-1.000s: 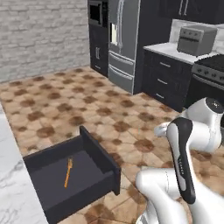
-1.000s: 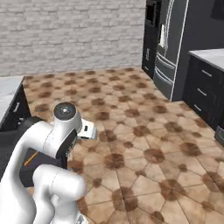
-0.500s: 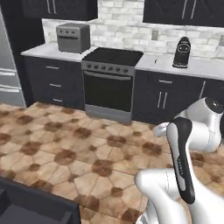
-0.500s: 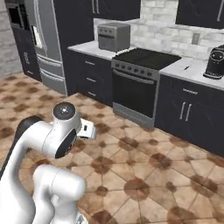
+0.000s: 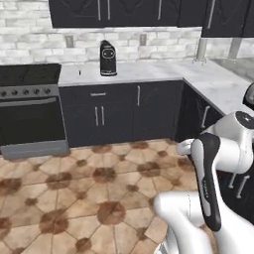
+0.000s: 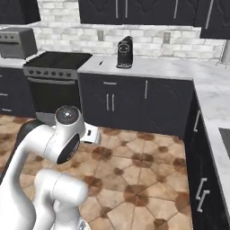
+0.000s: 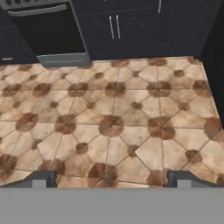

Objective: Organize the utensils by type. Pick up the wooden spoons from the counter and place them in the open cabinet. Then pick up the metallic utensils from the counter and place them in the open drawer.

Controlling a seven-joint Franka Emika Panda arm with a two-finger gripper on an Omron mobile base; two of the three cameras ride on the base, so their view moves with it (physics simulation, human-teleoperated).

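Note:
My gripper (image 7: 113, 181) hangs open over the tiled floor (image 7: 113, 118), nothing between its two dark fingertips (image 7: 43, 178). My arm is folded close to the base, elbow high (image 5: 238, 141) (image 6: 67, 134). A white marble counter (image 5: 149, 70) (image 6: 175, 68) runs along the far wall and turns down the right side. A tiny dark item (image 5: 79, 73) (image 6: 100, 63) lies on it, too small to identify. The wooden spoons, the metallic utensils, the open cabinet and the open drawer are out of view.
A black coffee machine (image 5: 107, 58) (image 6: 124, 52) stands on the counter. A black stove (image 5: 30, 106) (image 6: 54, 81) sits to its left, with a toaster oven (image 6: 15, 42) beyond. Dark cabinet fronts (image 5: 134, 111) line the wall and the right side (image 6: 200, 148).
The whole picture has swung as the base turned: the open drawer with the orange fork and the fridge left the views, the stove passed by, the corner counter came in. The gripper stays open.

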